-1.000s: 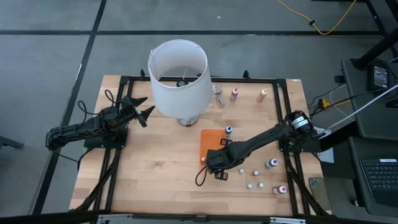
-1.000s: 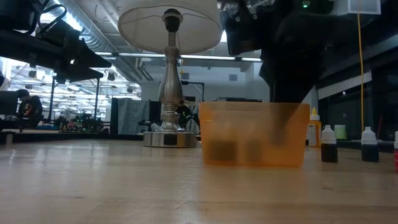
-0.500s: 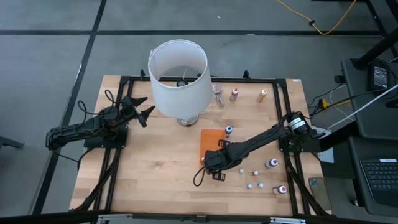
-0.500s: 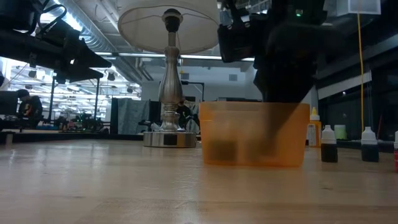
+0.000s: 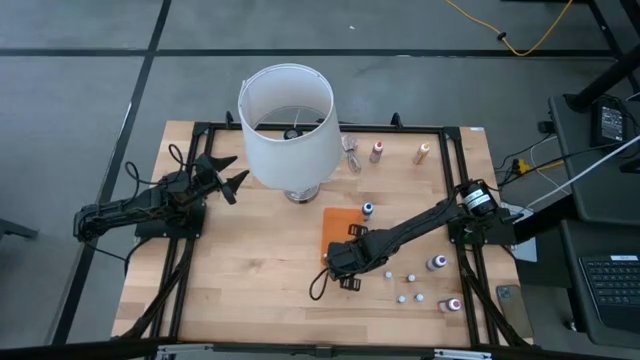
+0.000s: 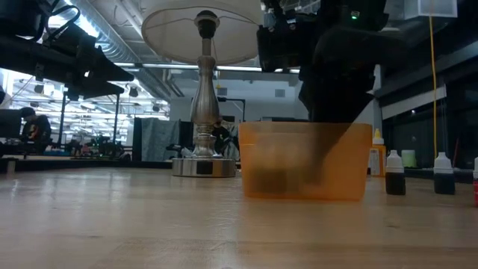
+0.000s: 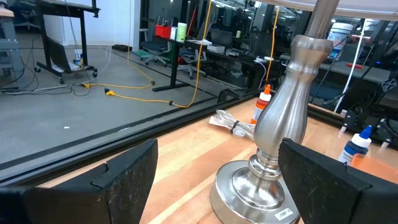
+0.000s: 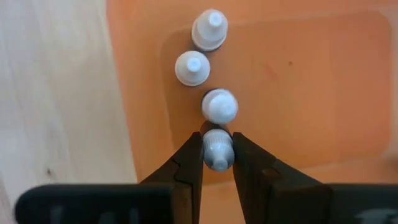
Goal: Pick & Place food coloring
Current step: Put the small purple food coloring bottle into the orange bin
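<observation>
Lamp [image 5: 288, 125] crowds the rear – wood left of tray [image 5: 336, 222] open.

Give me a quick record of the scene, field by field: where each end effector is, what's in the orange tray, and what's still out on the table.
right end effector: over the orange tray, shut on a white-capped bottle
in tray: three more white-capped bottles in a row just ahead of the held one
left end effector: open, waiting at the table's left side, facing the lamp base
lamp: white shade, standing near the table's far edge
loose bottles: several on the table's right side, more along the far edge
</observation>
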You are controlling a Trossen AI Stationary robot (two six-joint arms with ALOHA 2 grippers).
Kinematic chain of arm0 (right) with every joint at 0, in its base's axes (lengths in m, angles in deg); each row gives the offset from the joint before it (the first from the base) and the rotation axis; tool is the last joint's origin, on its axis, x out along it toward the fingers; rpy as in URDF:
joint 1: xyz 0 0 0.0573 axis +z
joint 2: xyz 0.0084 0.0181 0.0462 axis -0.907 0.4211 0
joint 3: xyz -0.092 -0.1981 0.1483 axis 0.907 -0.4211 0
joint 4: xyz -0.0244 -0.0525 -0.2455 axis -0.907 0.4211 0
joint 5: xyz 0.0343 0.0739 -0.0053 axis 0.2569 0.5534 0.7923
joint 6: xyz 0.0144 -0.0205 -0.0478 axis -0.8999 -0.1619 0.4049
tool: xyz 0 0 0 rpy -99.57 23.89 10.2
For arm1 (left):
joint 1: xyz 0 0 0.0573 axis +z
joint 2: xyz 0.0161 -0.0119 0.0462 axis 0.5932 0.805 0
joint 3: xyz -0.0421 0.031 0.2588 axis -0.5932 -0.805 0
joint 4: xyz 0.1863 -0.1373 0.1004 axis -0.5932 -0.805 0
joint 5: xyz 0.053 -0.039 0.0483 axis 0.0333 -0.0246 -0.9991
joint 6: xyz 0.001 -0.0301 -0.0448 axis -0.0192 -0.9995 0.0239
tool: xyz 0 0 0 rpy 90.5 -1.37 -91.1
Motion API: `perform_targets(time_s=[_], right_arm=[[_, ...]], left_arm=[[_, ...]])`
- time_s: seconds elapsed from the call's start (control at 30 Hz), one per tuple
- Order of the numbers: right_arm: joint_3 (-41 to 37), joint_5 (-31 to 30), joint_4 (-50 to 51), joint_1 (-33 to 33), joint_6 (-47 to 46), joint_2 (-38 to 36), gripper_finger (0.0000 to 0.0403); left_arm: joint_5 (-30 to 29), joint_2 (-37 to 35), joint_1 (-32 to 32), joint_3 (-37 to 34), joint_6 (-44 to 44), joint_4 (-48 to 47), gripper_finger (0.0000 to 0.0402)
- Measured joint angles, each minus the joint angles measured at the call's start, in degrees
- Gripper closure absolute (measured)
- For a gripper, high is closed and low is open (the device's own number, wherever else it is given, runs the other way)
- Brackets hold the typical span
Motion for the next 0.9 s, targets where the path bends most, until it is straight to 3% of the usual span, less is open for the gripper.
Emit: perform_targets(time_s=[0.9], right_arm=[[0.0,0.4,-2.2,-0.1,1.5,0.5,0.0316]], left_arm=[[0.0,0.0,0.0,0.0,0.0,0.0,0.0080]])
